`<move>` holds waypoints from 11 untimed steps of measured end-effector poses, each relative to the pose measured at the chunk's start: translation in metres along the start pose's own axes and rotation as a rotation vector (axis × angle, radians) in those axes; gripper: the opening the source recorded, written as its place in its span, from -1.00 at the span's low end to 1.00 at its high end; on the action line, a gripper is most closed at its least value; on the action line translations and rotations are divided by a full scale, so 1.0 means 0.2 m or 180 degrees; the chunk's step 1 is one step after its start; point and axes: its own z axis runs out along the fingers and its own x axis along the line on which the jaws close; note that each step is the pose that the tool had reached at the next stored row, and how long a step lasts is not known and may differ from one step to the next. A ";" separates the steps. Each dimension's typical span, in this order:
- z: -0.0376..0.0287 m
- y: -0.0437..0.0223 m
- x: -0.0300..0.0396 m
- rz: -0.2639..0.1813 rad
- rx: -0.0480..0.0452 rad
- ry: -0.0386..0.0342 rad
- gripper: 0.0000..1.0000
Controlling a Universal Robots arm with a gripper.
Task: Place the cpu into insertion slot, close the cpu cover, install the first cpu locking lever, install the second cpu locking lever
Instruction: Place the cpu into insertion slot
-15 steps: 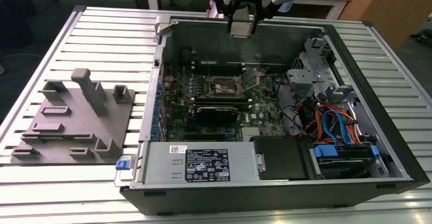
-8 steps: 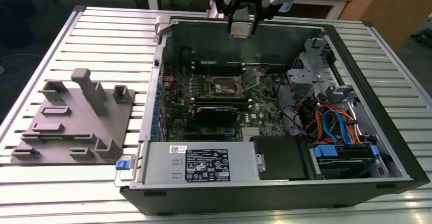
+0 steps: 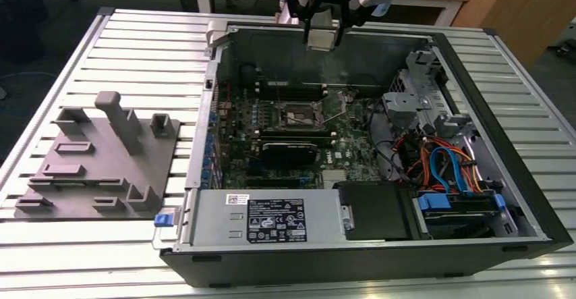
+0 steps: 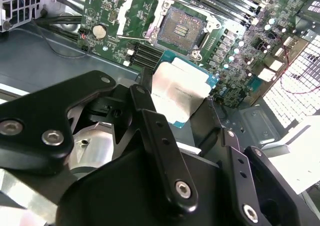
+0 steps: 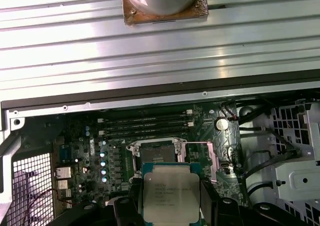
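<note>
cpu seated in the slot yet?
No, in the second wrist view the cpu sits between the jaws, apart from the slot, whose centre lies bare.

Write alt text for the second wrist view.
The gripper holds the cpu flat between its fingers above the green motherboard. Just beyond it the insertion slot sits empty, its dark centre exposed.

The silvery square cpu (image 5: pixel 170 191), gripped aloft in the pincer (image 4: pixel 175 106), sits apart from the empty, dark-centred insertion slot (image 4: pixel 182 28).

The cpu (image 4: pixel 181 92) is silvery-grey, teal-edged; the circuit board (image 4: pixel 95 8) green.
</note>
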 end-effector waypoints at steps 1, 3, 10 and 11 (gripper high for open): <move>0.000 0.000 0.000 0.0000 0.0000 0.0000 0.08; 0.000 0.000 0.000 0.0000 0.0000 0.0000 0.08; 0.000 0.000 0.000 0.0028 -0.0001 -0.0003 0.08; 0.000 0.000 0.000 0.0050 -0.0001 -0.0005 0.08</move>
